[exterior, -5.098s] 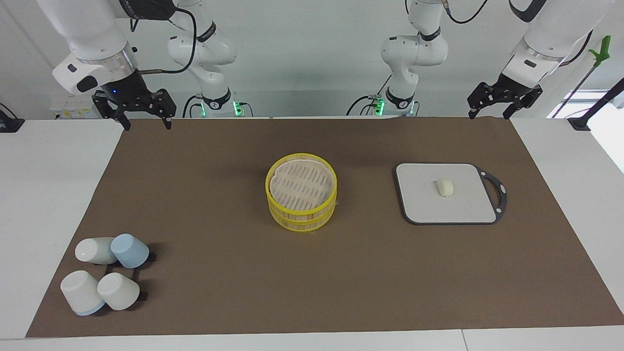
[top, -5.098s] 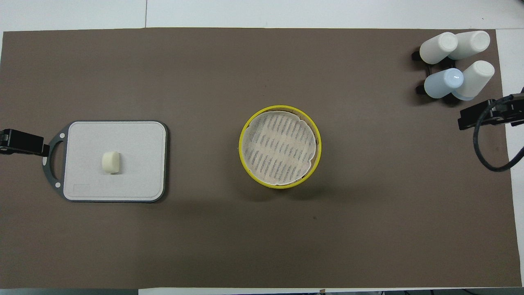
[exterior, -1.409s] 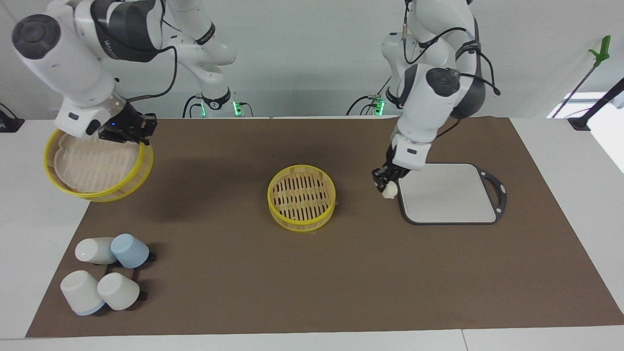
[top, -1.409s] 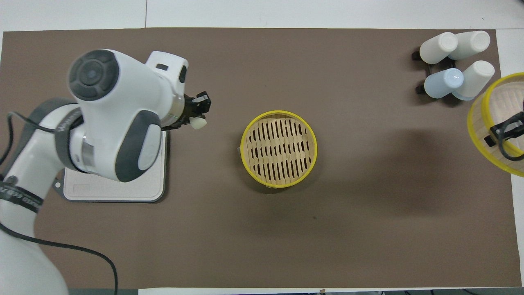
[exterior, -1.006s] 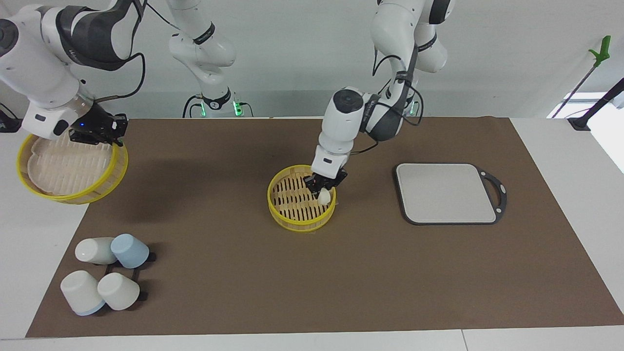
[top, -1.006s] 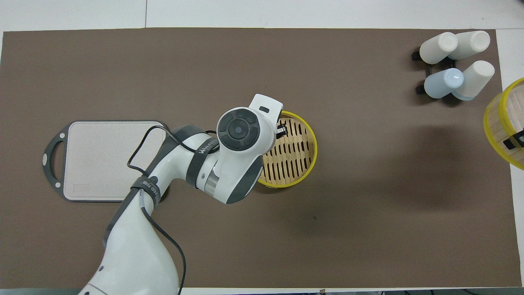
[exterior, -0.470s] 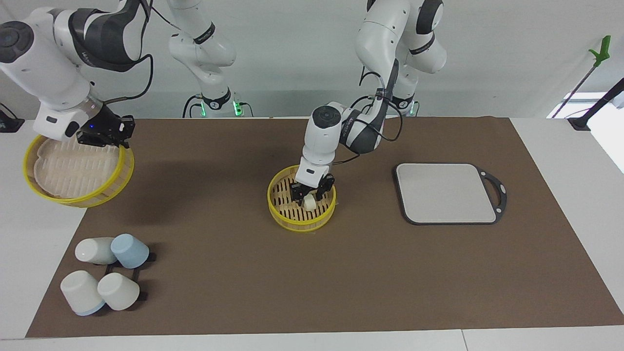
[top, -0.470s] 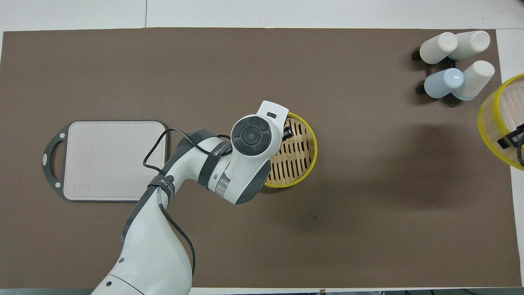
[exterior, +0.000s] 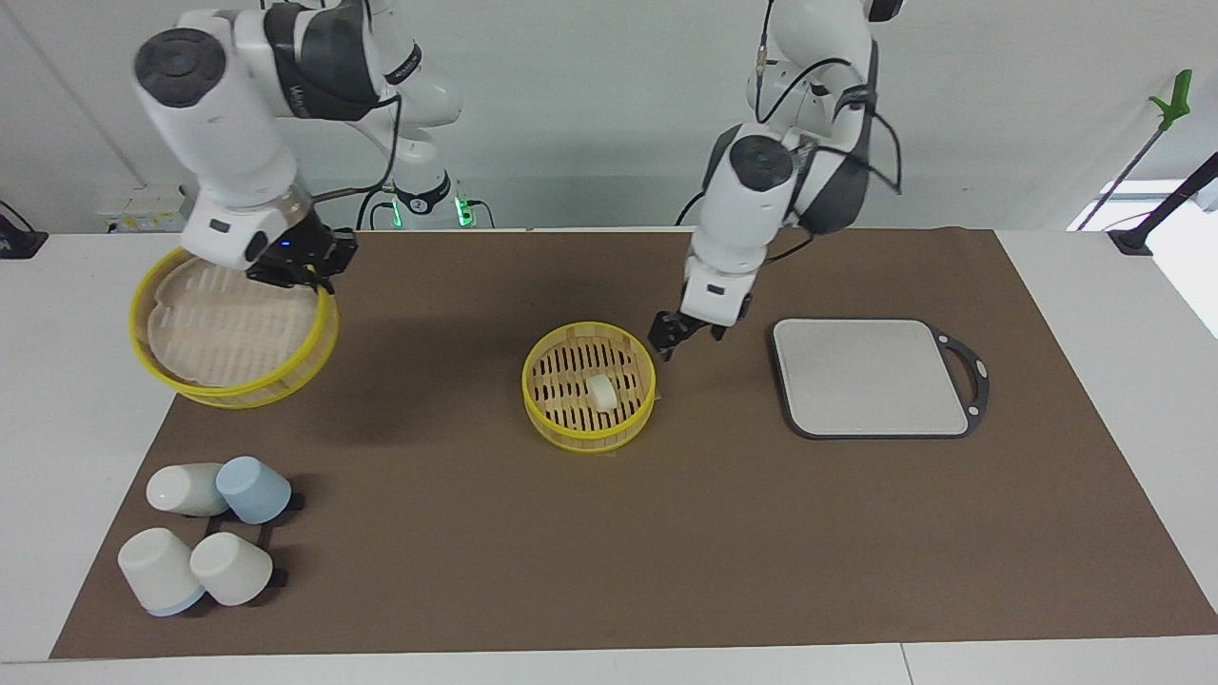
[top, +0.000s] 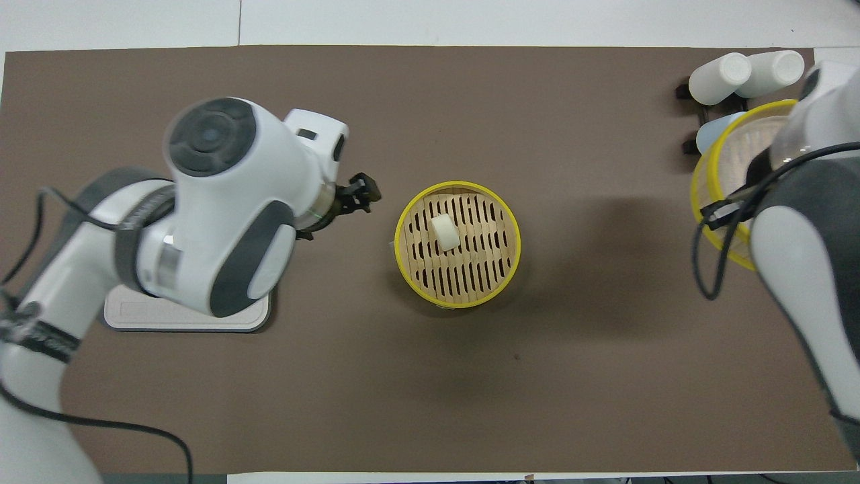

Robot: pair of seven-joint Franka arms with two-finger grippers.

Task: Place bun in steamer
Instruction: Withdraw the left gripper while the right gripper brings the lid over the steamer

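The bun (exterior: 599,391) lies free on the slatted floor of the open steamer (exterior: 526,381) at the middle of the mat. It also shows in the overhead view (top: 444,232), inside the yellow rim (top: 398,243). My left gripper (exterior: 683,338) is open and empty, in the air between the steamer and the grey board; it also shows in the overhead view (top: 366,195). My right gripper (exterior: 297,271) is shut on the rim of the steamer's lidded top tier (exterior: 238,390) and holds it tilted above the mat's edge at the right arm's end.
A grey square board (exterior: 871,376) with a dark handle lies bare toward the left arm's end. Several white and blue cups (exterior: 205,533) lie on a black rack farther from the robots at the right arm's end; the held tier (top: 732,141) partly covers them from overhead.
My left gripper let go of the bun in the steamer, rose and drew back toward the board. My right arm carried the top tier in toward the mat.
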